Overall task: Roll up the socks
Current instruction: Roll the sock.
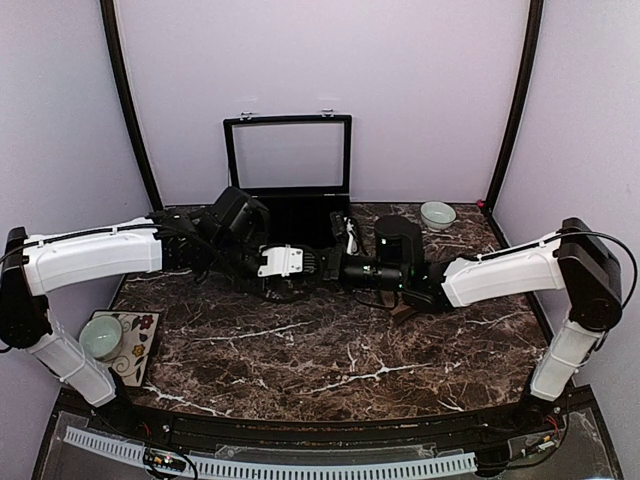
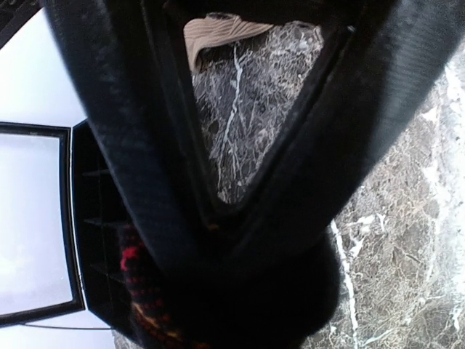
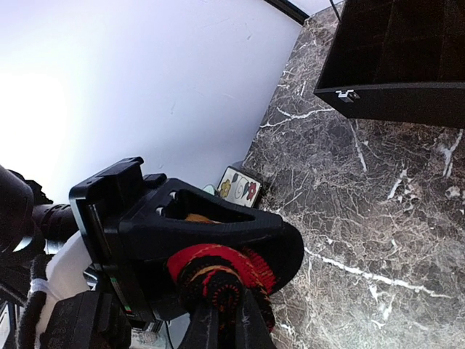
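The two arms meet in the middle, above the desk [image 1: 330, 350]. Both hold the same thing: the black sock [image 3: 218, 273], the one with red and yellow diamonds.

The right gripper [image 3: 221, 309] is pressed almost together. It pinches the middle of the sock, where the cloth winds round and round like a snail shell. The left gripper [image 1: 312, 264] is closed on the sock too, and its dark fingers wrap the outside of the roll. The sock looks lifted up off the desk, between the two grippers.

So the black sock is partly rolled, I think. The end seen from the right wrist is a tight round coil. From the left wrist, some more of the sock shows low down by the fingers. I cannot tell if that bit is loose or already wound in. The roll may still need a few more turns, and then it has to be put down without coming undone.

The tan sock [image 2: 214, 33] is on the desk, near the right arm. Only a small part of it shows, and that part looks flat and a bit folded, not rolled. No gripper touches it.

My guess is that the job is less than half done: one sock is on the way, and the other has not been started.
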Controlling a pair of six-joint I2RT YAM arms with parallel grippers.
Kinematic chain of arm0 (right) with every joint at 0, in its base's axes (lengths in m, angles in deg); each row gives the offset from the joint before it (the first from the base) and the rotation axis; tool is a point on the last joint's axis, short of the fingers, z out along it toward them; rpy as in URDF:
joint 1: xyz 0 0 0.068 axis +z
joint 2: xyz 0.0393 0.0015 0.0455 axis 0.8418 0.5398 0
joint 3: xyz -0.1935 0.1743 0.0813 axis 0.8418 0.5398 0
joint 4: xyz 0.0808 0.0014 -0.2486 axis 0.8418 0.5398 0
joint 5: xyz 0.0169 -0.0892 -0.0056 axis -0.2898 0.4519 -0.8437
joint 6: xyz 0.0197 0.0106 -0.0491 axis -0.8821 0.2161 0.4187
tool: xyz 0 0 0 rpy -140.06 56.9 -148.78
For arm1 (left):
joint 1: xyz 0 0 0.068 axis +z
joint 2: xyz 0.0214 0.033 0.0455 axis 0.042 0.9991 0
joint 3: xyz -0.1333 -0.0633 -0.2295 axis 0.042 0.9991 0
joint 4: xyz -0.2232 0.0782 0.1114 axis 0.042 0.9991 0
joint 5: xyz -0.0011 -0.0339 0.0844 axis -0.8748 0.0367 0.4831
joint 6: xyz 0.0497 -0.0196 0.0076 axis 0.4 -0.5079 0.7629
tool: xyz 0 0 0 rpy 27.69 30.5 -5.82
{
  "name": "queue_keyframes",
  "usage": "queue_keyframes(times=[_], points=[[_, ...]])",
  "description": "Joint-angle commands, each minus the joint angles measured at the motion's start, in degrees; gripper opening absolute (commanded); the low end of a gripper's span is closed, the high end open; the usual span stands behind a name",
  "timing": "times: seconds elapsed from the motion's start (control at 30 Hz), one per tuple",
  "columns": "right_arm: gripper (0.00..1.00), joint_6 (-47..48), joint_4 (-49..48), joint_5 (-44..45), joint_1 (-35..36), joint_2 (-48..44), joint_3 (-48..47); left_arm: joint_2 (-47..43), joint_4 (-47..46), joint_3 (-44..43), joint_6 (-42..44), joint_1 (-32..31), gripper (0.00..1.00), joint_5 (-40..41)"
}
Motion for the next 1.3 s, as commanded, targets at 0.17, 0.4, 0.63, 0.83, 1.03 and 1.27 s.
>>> queue_keyframes(times=[0.17, 0.4, 0.63, 0.83, 1.03, 1.27], points=[[0.31, 8.7, -3.4, 0.0, 0.5, -3.8, 0.3, 0.4, 11.5, -8.8, -8.7, 2.8, 0.00, -30.0], [0.59, 30.1, -0.4, -2.7, 1.5, -14.1, 5.8, 7.4, 27.1, -17.9, -15.1, 8.5, 0.00, -62.9], [0.57, 45.1, 4.0, -9.7, 2.5, -21.2, 6.3, 13.5, 39.1, -22.8, -11.1, 8.9, 0.00, -74.0], [0.58, 47.9, 11.8, -15.2, 2.5, -19.2, 1.5, 14.4, 39.4, -24.1, -11.9, 9.0, 0.00, -76.0], [0.51, 49.0, 12.8, -12.6, 2.7, -17.2, -0.5, 14.6, 40.0, -24.3, -11.6, 9.0, 0.00, -76.0], [0.32, 48.4, 13.5, -11.1, 3.0, -15.4, -2.4, 14.6, 41.1, -24.6, -11.0, 9.0, 0.01, -76.4]])
